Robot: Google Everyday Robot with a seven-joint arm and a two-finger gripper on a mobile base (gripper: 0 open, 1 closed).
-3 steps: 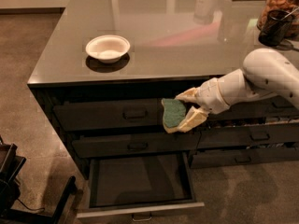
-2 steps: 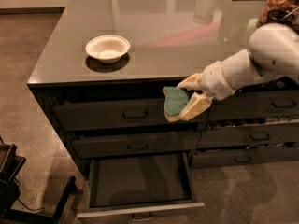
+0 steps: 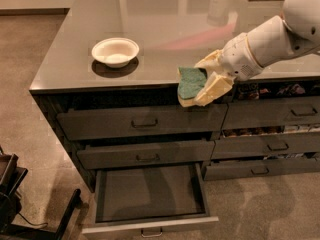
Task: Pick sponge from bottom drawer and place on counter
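Note:
My gripper (image 3: 202, 81) is shut on the sponge (image 3: 190, 83), a small block with a green scrub face and a yellowish body. It holds the sponge in the air at the front edge of the counter (image 3: 165, 29), level with its rim. The cream fingers (image 3: 214, 88) clasp the sponge from the right. The white arm reaches in from the upper right. The bottom drawer (image 3: 150, 196) of the left stack stands pulled out below, and its dark inside shows nothing in it.
A white round bowl (image 3: 115, 51) sits on the counter at the left. Two shut drawers (image 3: 145, 123) lie above the open one, with narrower drawers (image 3: 280, 116) to the right. A dark piece of equipment (image 3: 10, 194) stands on the floor at the lower left.
The gripper has risen with the sponge from in front of the top drawers up to the counter's front edge. The arm has lifted upward and to the right.

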